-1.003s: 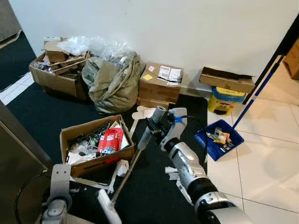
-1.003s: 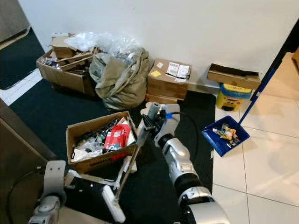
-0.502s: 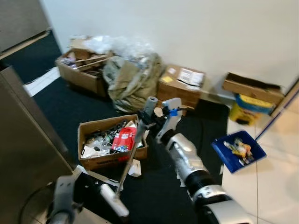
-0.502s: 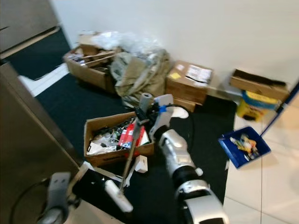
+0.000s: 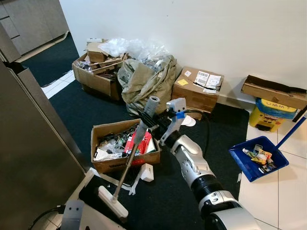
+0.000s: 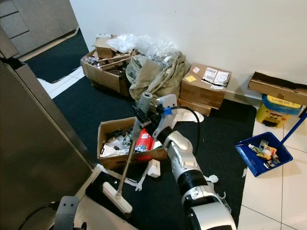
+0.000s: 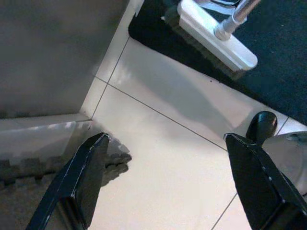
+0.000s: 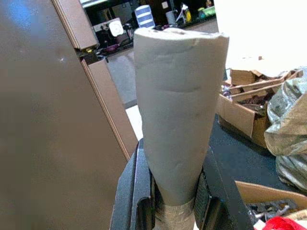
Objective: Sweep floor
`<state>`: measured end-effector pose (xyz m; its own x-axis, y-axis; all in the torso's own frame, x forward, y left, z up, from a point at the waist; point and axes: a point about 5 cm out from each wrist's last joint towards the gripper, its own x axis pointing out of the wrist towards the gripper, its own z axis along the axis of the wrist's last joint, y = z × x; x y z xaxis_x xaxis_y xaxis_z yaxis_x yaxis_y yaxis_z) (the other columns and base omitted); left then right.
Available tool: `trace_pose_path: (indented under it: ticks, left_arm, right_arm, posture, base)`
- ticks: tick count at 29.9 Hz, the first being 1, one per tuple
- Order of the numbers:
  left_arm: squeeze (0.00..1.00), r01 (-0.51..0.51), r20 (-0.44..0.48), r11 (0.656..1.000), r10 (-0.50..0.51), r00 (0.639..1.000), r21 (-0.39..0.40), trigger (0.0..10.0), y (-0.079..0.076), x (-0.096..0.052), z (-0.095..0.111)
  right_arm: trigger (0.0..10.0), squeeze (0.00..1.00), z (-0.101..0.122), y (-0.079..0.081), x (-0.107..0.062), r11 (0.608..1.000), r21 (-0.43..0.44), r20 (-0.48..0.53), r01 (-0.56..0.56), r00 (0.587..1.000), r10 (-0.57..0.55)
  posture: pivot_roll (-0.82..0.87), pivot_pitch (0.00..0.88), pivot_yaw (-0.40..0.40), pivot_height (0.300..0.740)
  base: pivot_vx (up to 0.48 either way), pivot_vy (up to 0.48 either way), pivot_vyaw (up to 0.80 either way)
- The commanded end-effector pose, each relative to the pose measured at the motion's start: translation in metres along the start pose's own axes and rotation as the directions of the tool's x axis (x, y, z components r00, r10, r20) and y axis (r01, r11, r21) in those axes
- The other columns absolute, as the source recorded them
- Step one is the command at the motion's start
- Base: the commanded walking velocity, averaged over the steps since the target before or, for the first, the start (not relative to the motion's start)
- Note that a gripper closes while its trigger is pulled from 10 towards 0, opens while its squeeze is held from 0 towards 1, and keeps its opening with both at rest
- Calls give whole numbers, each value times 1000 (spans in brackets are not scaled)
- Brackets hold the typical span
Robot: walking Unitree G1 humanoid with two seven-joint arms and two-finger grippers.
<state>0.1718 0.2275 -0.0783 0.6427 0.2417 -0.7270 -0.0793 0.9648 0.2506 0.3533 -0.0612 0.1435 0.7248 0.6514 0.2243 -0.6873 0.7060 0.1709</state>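
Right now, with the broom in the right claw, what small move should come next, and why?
Probably draw the broom head further left toward the grey metal cabinet. The right claw is shut on the handle, the head rests at the mat's edge by the tiles, and paper scraps lie on the mat near the box.

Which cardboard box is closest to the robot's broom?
The open brown cardboard box full of junk on the black mat: the grey-handled broom crosses right in front of it. The other boxes sit back by the white wall.
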Motion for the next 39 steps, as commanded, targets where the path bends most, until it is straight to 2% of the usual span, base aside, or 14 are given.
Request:
trace_pose_path:
  ticks: [1,11,17,39]
  left_arm:
    - [0,10,-20,1000,-10,1000,28,10000,1,0,-3]
    - [0,36,-3,998,-35,999,53,10000,-3,2,4]
    - [0,60,2,996,-60,998,62,10000,-10,2,7]
    - [0,80,21,995,-82,996,66,10000,-16,4,16]
  right_arm:
    - [10000,0,5,9,9,999,12,33,-34,999,33]
    - [10000,0,3,8,8,1000,7,33,7,999,-8]
    - [10000,0,-2,4,4,999,1,3,47,999,-47]
    - [10000,0,-8,3,0,996,40,-9,79,997,-79]
  posture:
    - [-20,80,37,740]
    - [-24,84,45,740]
    - [-26,84,48,740]
    - [-33,70,44,740]
  base:
    - [0,0,712]
    - [97,0,636]
    - [269,0,0]
    - [277,0,0]
